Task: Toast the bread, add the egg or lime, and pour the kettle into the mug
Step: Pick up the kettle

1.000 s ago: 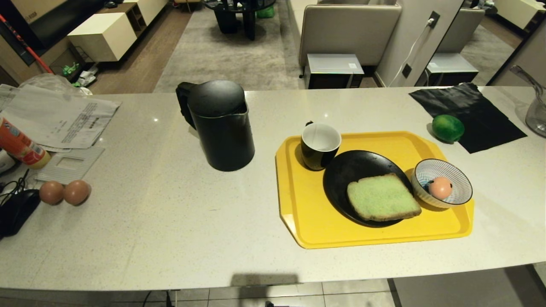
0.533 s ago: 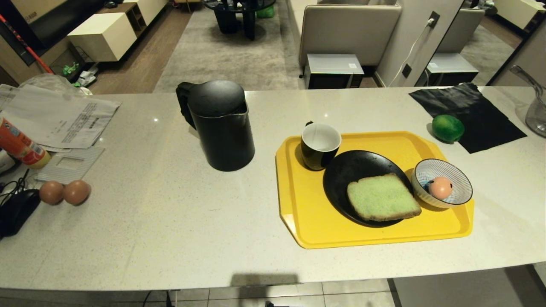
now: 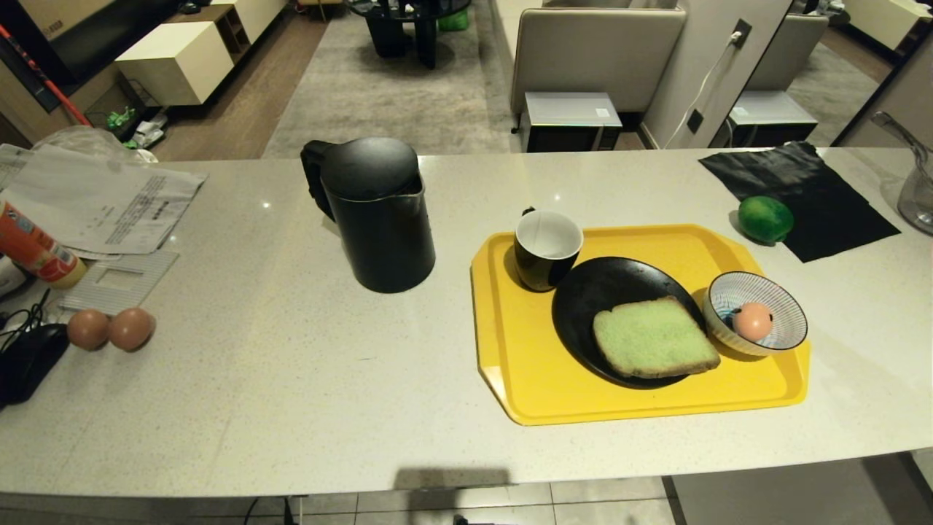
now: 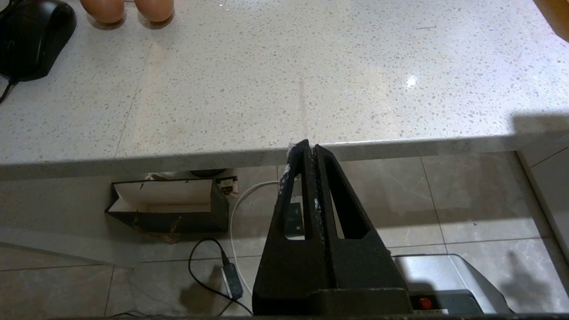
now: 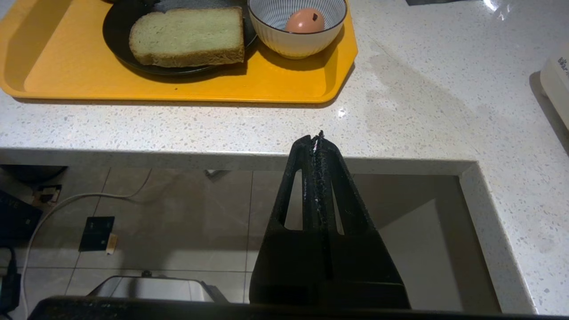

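The bread (image 3: pixel 654 337) (image 5: pixel 189 35), pale green with a tan crust, lies on a black plate (image 3: pixel 590 292) on the yellow tray (image 3: pixel 525 364). A pinkish egg (image 3: pixel 752 321) (image 5: pixel 305 21) rests in the striped bowl (image 3: pixel 783 306). The black mug (image 3: pixel 547 249), white inside, stands at the tray's far left corner. The tall black kettle (image 3: pixel 375 213) stands left of the tray. The lime (image 3: pixel 764 218) sits beside a black cloth. My left gripper (image 4: pixel 310 146) and right gripper (image 5: pixel 315 138) are both shut and empty, parked below the counter's near edge, outside the head view.
Two brown eggs (image 3: pixel 111 329) and a black mouse (image 3: pixel 29 361) lie at the counter's left, with papers (image 3: pixel 102 204) and an orange tube (image 3: pixel 33 248) behind them. A glass jug (image 3: pixel 915 186) stands far right. A box and cables lie on the floor under the counter.
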